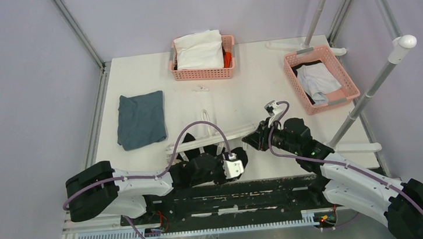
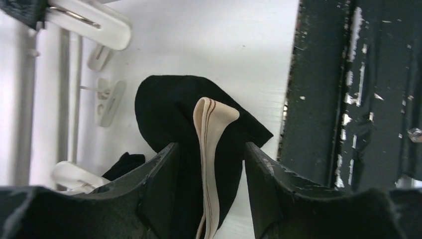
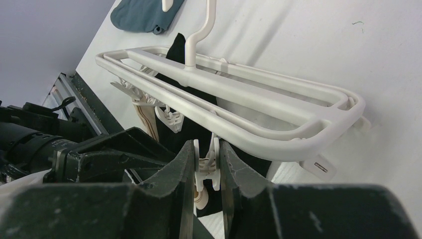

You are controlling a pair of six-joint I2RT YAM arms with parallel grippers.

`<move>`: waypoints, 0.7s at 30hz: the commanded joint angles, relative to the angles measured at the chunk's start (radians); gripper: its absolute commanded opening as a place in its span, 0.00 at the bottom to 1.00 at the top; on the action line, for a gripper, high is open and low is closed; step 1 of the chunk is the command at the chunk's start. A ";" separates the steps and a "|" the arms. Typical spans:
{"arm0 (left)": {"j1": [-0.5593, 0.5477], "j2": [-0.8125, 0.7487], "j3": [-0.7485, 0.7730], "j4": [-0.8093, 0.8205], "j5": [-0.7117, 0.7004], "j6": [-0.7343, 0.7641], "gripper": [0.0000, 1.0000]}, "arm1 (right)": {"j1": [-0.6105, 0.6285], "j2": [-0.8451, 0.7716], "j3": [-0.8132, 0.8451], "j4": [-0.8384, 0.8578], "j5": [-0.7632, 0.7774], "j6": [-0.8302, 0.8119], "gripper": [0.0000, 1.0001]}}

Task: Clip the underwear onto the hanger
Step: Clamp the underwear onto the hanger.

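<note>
Partway: right gripper (image 3: pixel 206 149) pinches a clip (image 3: pixel 205 172) of the white plastic frame hanger (image 3: pixel 249 94); black tan-banded underwear (image 2: pixel 164 109), apparently clipped at one end, between left gripper (image 2: pixel 210 149) jaws, grip unclear

Underwear (image 2: pixel 164 109): matt black cloth, smooth beige waistband (image 2: pixel 208 149); hanger (image 3: pixel 239 89): smooth white plastic; rail (image 2: pixel 323 99) at three o'clock: rough, chipped black paint.

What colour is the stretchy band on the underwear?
Cream-beige with thin brown stripes, on the black underwear. The left wrist view shows the waistband best.
</note>
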 commanded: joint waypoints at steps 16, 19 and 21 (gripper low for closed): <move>0.001 -0.114 0.031 -0.099 0.133 -0.006 0.56 | 0.002 -0.012 0.032 0.056 -0.010 0.000 0.11; 0.002 -0.130 0.042 -0.091 0.154 0.032 0.57 | 0.002 -0.010 0.033 0.059 -0.011 0.002 0.11; 0.002 -0.129 0.047 -0.087 0.181 0.059 0.57 | 0.003 -0.009 0.033 0.060 -0.011 0.003 0.11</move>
